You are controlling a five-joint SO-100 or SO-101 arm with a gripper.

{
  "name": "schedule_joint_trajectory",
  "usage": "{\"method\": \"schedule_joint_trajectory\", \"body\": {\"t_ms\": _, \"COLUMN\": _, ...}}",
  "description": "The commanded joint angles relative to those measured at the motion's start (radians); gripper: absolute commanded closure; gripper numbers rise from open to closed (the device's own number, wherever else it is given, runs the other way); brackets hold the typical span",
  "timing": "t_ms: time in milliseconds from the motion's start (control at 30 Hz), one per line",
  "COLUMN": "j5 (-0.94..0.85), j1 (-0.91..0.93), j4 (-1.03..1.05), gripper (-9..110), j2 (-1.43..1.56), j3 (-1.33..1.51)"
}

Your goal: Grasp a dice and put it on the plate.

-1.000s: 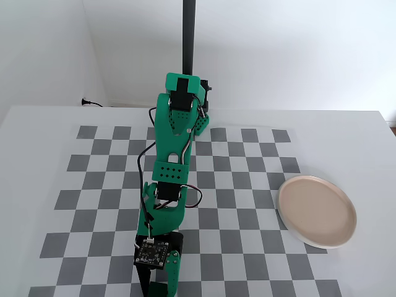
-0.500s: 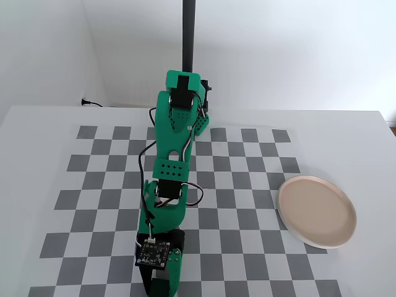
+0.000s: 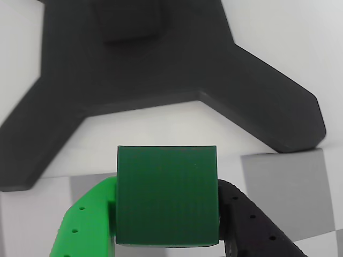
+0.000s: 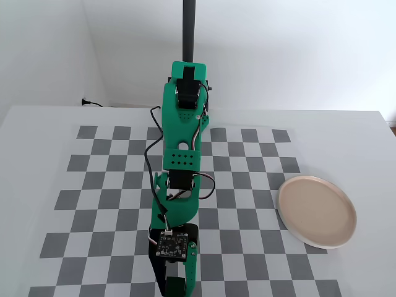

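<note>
At the bottom centre of the wrist view, the dice [image 3: 166,195] is gripped squarely by the hand [image 3: 166,225]; it should be carried level to the plate [image 4: 317,211] at the right.

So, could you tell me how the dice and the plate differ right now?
The dice is a dark green cube; the plate is round, shallow and pale pink-beige. The dice is clamped in the gripper, whereas the plate lies untouched and empty at the checkerboard's right edge in the fixed view.

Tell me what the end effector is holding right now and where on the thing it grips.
The end effector holds the dark green dice, one finger pressed on each of its opposite side faces.
</note>
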Motion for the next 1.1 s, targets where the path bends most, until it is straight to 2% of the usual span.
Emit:
{"method": "schedule_joint_trajectory", "body": {"t_ms": 0, "j5": 0.009, "j1": -0.04, "j4": 0.012, "gripper": 106, "j2": 0.186, "j3": -0.071}}
{"method": "schedule_joint_trajectory", "body": {"t_ms": 367, "j5": 0.009, "j1": -0.184, "j4": 0.101, "gripper": 106, "j2": 0.305, "j3": -0.052}}
{"method": "schedule_joint_trajectory", "body": {"t_ms": 700, "j5": -0.005, "j1": -0.354, "j4": 0.044, "gripper": 106, "j2": 0.449, "j3": 0.135}}
{"method": "schedule_joint_trajectory", "body": {"t_ms": 1067, "j5": 0.017, "j1": -0.506, "j4": 0.08, "gripper": 106, "j2": 0.56, "j3": 0.235}}
